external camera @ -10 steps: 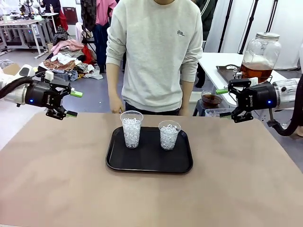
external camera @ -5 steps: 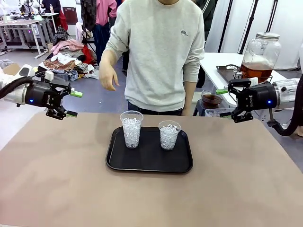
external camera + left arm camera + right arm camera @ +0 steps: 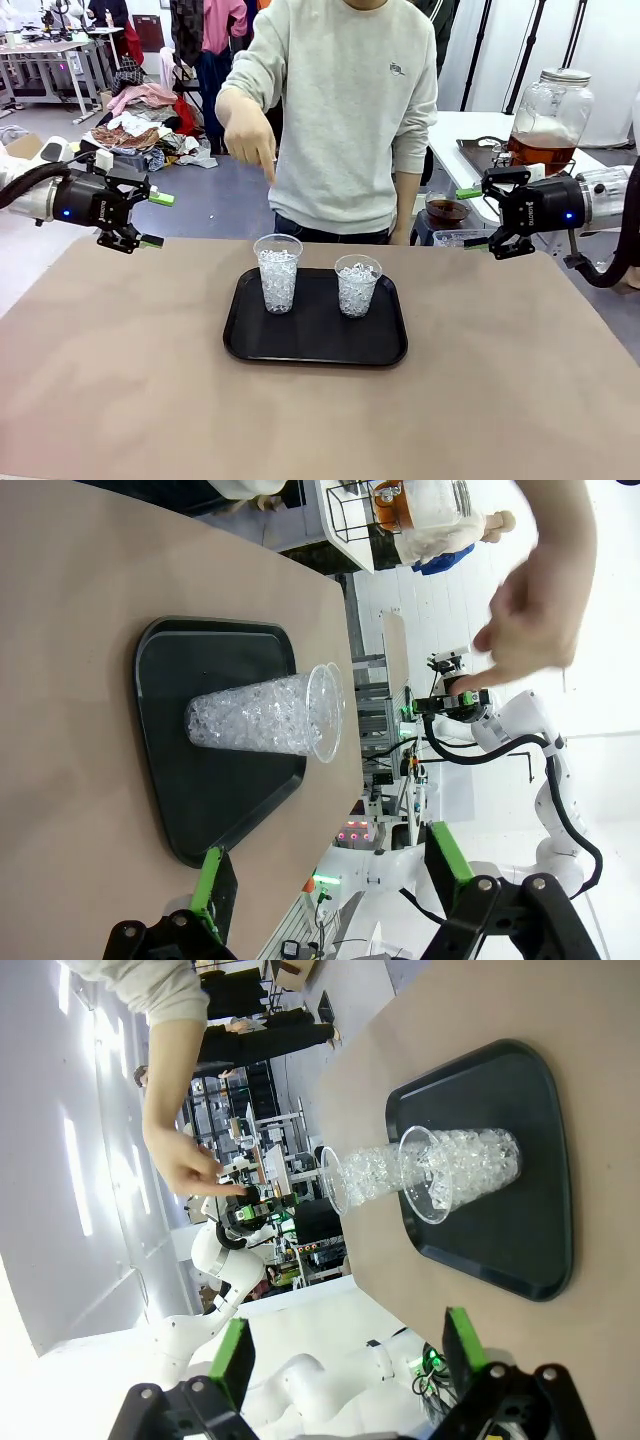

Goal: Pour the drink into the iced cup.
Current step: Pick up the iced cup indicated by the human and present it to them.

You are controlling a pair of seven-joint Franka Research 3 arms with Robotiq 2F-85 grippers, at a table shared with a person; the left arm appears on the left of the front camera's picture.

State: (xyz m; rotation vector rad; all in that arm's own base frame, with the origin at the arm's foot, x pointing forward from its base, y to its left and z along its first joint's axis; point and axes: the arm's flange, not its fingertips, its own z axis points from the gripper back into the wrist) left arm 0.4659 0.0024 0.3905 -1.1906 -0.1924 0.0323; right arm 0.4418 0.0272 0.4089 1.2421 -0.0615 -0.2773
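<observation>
Two clear iced cups stand on a black tray [image 3: 315, 356]: a taller one [image 3: 278, 273] on the left and a shorter one [image 3: 357, 285] on the right. The person's hand [image 3: 250, 135] hovers above the taller cup, index finger pointing down. The drink [image 3: 540, 152] is amber liquid in a large glass jar [image 3: 550, 105] on a side table behind my right arm. My left gripper [image 3: 156, 220] hangs open over the table's far left edge; my right gripper [image 3: 471, 219] hangs open at the far right. The left wrist view shows an iced cup [image 3: 265, 720], and the right wrist view shows both cups [image 3: 440, 1170].
The person stands at the far edge behind the tray. A small bowl of brown liquid [image 3: 446, 208] sits near my right gripper, beyond the table. The white side table [image 3: 465, 128] holds the jar. Bare brown tabletop [image 3: 300, 420] surrounds the tray.
The person's hand rose from the table's far edge, swung up and toward the middle, and now points down over the taller cup. Both arms stayed still.
</observation>
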